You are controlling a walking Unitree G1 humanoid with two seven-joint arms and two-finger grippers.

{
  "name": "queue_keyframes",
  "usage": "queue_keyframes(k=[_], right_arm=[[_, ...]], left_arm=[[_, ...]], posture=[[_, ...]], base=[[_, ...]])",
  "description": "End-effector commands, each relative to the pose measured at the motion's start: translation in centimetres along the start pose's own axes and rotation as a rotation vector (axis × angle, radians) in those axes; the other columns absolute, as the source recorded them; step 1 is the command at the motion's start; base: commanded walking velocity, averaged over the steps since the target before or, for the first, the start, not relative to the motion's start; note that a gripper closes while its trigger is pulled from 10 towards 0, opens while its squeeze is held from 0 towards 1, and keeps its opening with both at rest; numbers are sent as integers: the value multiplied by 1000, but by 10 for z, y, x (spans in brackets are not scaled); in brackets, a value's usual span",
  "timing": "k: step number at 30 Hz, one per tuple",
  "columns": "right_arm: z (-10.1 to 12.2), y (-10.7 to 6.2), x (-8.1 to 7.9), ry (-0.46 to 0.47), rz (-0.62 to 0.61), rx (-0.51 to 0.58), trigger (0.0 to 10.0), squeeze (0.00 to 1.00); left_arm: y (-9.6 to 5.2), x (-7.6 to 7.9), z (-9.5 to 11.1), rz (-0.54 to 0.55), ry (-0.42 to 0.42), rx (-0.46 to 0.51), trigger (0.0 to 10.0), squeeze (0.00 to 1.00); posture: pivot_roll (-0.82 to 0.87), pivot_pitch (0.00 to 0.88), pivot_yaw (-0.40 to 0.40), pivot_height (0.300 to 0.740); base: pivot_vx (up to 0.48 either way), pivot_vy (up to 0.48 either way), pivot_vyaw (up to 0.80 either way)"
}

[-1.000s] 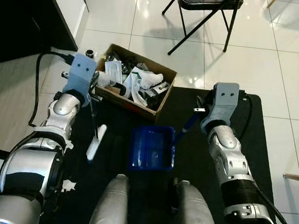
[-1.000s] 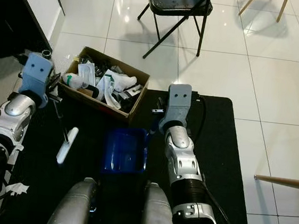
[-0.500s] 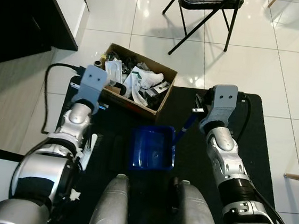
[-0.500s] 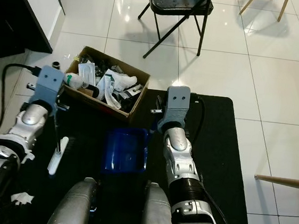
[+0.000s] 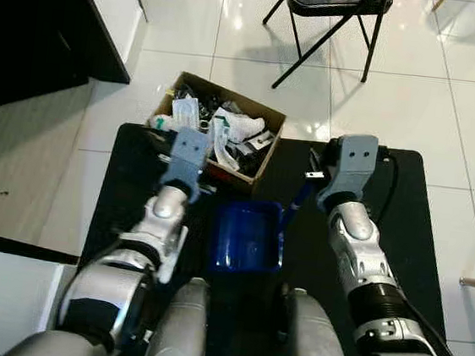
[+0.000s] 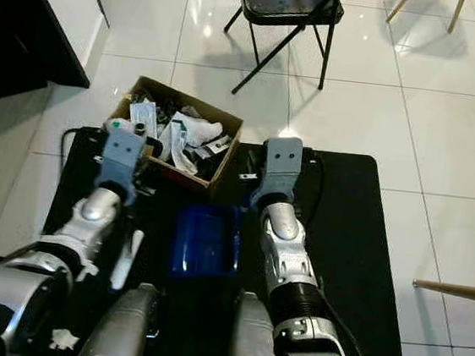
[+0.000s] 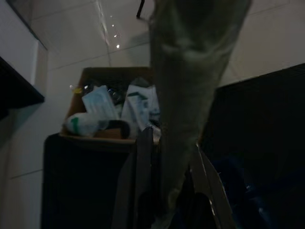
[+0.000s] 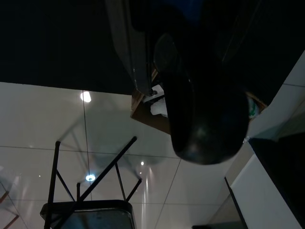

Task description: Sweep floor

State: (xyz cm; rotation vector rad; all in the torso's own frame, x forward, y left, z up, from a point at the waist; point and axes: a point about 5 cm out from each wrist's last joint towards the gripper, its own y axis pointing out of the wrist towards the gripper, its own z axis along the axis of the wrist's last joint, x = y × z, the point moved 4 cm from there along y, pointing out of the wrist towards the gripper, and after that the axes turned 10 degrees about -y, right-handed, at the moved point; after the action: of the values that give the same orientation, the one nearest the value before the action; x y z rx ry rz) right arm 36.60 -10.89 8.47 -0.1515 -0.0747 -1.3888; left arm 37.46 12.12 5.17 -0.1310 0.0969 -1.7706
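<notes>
The view is dim. A thick pale handle [image 7: 190, 86] runs up the middle, held between the left gripper's [image 7: 164, 191] two fingers [image 7: 140, 176], which close against it on either side. Behind it sits an open cardboard box [image 7: 95, 76] stuffed with white packets [image 7: 100, 102] and other litter, standing at the edge of a black mat [image 7: 76, 186] on the glossy white tiled floor [image 7: 71, 33].
</notes>
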Motion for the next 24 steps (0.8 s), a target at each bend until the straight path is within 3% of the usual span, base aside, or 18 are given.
queue_keyframes(k=[1,4,5,6,11,15,18,21,24], right_arm=[[-17,-5,-3,33,16,-61,10000,0],[-18,-5,8,43,-24,-58,10000,0],[-18,-5,8,43,-24,-58,10000,0],[-17,-5,14,50,-44,-52,10000,0],[-19,-6,17,52,-51,-53,10000,0],[-21,-5,18,56,-53,-55,10000,0],[-20,-5,17,57,-54,-55,10000,0],[-20,-4,17,59,-55,-52,10000,0],[-20,-3,17,62,-56,-50,10000,0]], left_arm=[[-2,22,-12,-8,-164,-25,10000,0],[11,44,9,6,-364,29,10000,0],[11,44,9,6,-364,29,10000,0],[18,42,23,42,-456,67,10000,0],[26,33,44,85,-545,124,10000,0],[36,25,78,119,-666,211,10000,0],[37,24,83,120,-685,224,10000,0],[42,19,106,109,-706,283,10000,0],[41,12,123,28,-524,332,10000,0]], posture=[[-30,220,32,740],[-30,213,37,740],[-30,213,37,740],[-29,211,39,740],[-24,204,40,740],[-22,198,42,740],[-21,198,42,740],[-21,197,42,740],[-19,198,44,740]], base=[[0,0,0],[0,0,0],[0,0,0],[0,0,0],[0,0,0],[0,0,0],[0,0,0],[0,0,0],[0,0,0]])
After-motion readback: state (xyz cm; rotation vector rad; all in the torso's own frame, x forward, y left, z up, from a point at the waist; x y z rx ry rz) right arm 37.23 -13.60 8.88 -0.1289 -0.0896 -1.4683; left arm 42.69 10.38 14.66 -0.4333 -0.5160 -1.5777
